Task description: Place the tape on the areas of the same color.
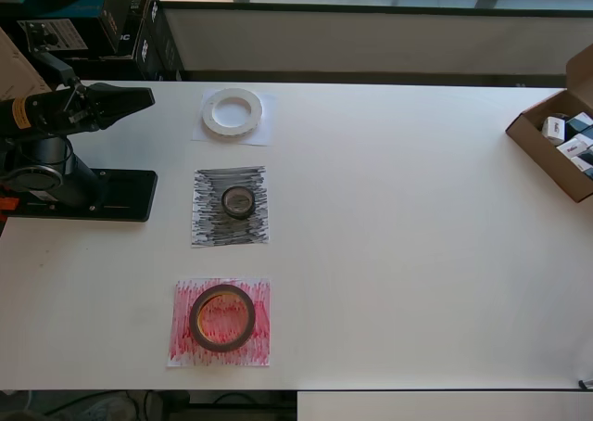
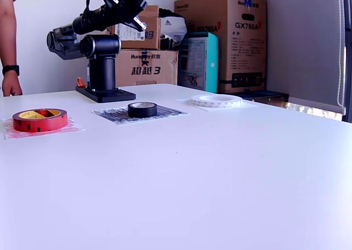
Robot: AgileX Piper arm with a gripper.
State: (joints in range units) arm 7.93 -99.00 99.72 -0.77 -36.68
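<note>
On the white counter [image 1: 417,254] each roll lies inside its sheet's edges: the white ring [image 1: 233,112] on the white sheet [image 1: 264,133], the black roll [image 1: 238,201] on the black-scribbled sheet [image 1: 208,222], and the red-brown roll [image 1: 222,318] on the red-scribbled sheet [image 1: 185,342]. The hand [image 2: 127,6] is raised beside its base, shut and grasping nothing, well apart from them. A cardboard box [image 1: 542,147] sits at the overhead view's right edge.

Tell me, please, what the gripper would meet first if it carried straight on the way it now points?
Probably nothing on the table. The gripper is raised and tilted upward in the exterior view, well above the white tape ring, which it aims toward in the overhead view. Its line likely passes over the ring; depth beyond is unclear.
</note>
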